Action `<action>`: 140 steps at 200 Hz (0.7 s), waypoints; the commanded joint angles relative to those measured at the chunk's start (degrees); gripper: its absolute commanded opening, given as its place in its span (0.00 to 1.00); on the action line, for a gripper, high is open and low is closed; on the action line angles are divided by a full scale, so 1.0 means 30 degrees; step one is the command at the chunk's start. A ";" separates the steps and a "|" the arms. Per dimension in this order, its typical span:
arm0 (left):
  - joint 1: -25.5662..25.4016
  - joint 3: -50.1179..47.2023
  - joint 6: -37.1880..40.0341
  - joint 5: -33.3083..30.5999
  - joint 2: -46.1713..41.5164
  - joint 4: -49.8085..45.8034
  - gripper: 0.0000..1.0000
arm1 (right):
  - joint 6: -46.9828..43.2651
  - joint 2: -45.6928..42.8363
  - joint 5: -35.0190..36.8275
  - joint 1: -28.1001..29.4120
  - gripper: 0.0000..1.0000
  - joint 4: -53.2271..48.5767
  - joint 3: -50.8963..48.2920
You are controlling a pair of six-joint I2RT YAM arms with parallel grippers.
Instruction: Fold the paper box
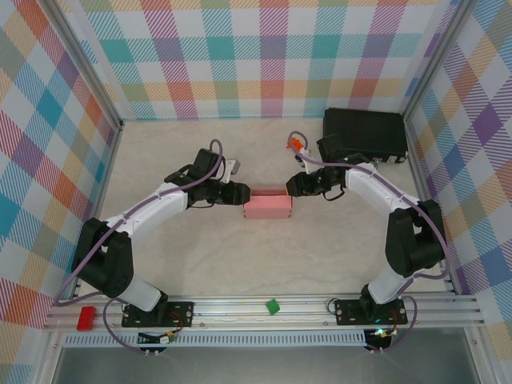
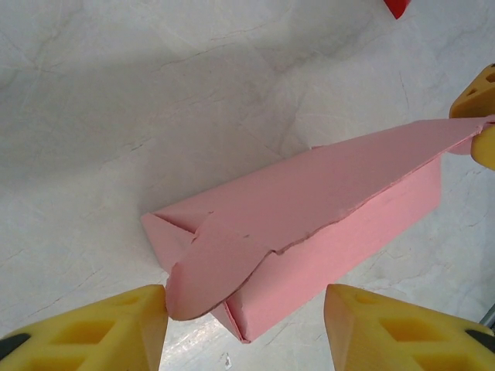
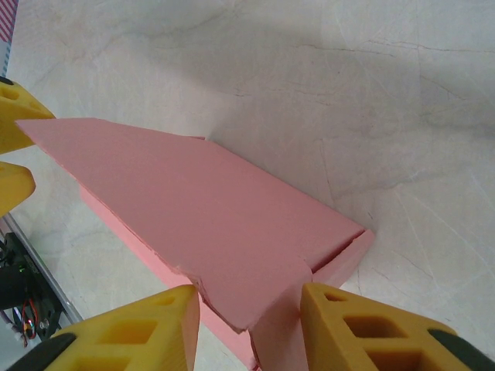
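Pink card holds centre stage: one paper box (image 1: pixel 268 207), lying flat in the middle of the table (image 1: pixel 200 256), long side across, right between the two arms. At its left end sits the left gripper (image 1: pixel 245 194), at its right end the right gripper (image 1: pixel 294 186), one apiece.

From the left wrist, the box's near end lies between two yellow fingers (image 2: pixel 85 328). One rounded flap (image 2: pixel 209 274) droops over that end and brushes one finger, while the other finger has its tip right up by the card's side, touching or not, I cannot tell.

Over on the right wrist, two more yellow fingers flank the other end, with the lid (image 3: pixel 193 209) and one end flap (image 3: pixel 280 325) filling the gap. Pinching or merely touching, I cannot tell.

Away from the action: one black case (image 1: pixel 364 132) in the far right corner, one orange bit (image 1: pixel 298 145) near it, and on the front rail (image 1: pixel 224 308) one green block (image 1: pixel 273 306) and one red block (image 1: pixel 86 318), well apart
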 commanded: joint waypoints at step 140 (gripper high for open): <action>-0.0024 -0.0277 -0.1538 0.1666 -0.0026 0.1356 0.40 | 0.2563 -0.0198 0.0586 0.0484 0.37 0.0685 -0.0017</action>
